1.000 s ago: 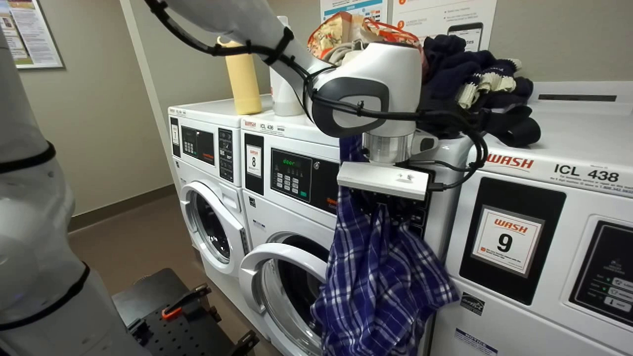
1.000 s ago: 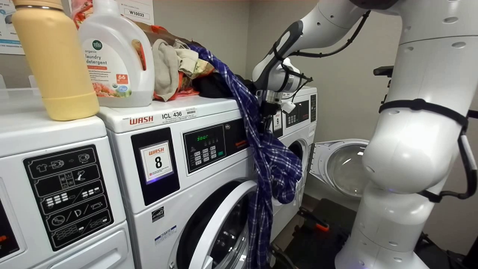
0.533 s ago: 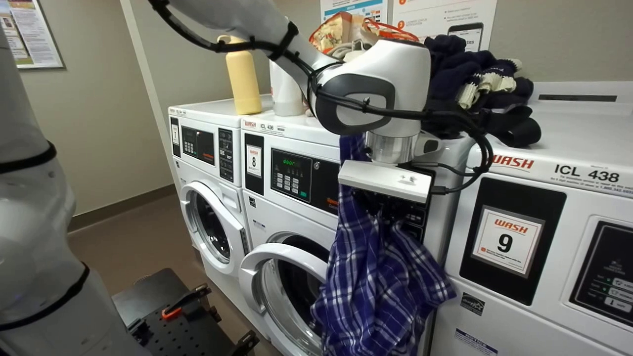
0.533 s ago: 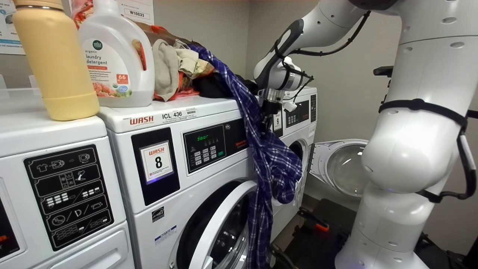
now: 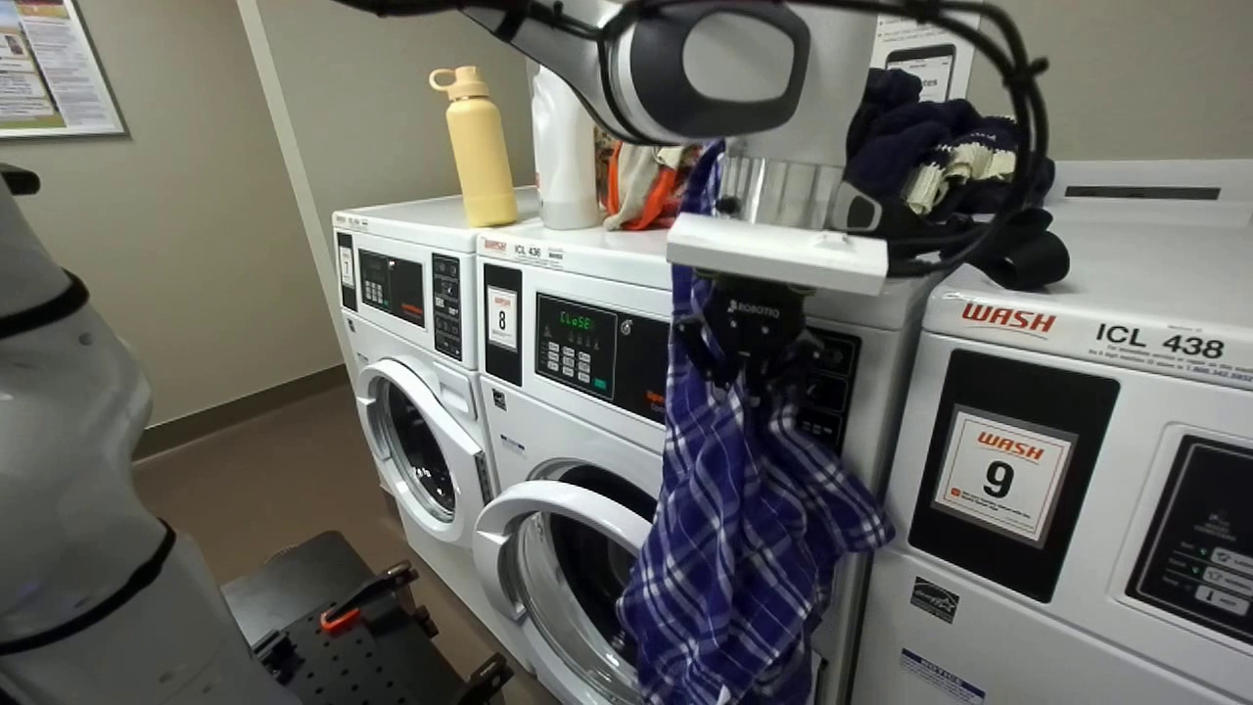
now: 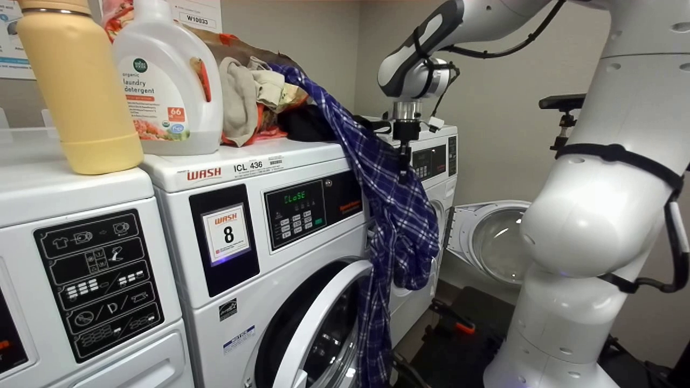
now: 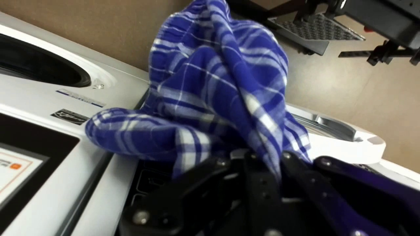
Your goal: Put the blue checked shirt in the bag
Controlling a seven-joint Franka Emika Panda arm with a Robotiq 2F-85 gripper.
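Note:
The blue checked shirt [image 5: 739,548] hangs down the front of the washers. In an exterior view its upper end [image 6: 318,91] reaches up to the clothes pile on the washer. My gripper [image 5: 754,387] points down at the shirt's upper middle; it also shows in an exterior view [image 6: 403,175]. In the wrist view my gripper's fingers [image 7: 269,158] are close together with a fold of the shirt [image 7: 226,85] pinched between them. A brown and orange patterned bag [image 6: 245,49] stands at the back of the washer top, partly hidden by clothes.
A yellow bottle [image 5: 482,152] and a detergent jug [image 6: 170,97] stand on the washers. Dark clothes [image 5: 910,137] lie on top. The number 8 washer's door [image 5: 519,529] stands open below, beside the shirt. Another open door [image 6: 498,242] is near the arm's base.
My gripper has risen, and moved right in an exterior view. The shirt part at my gripper is drawn up a little with it. The washer display changed from "door" to "close".

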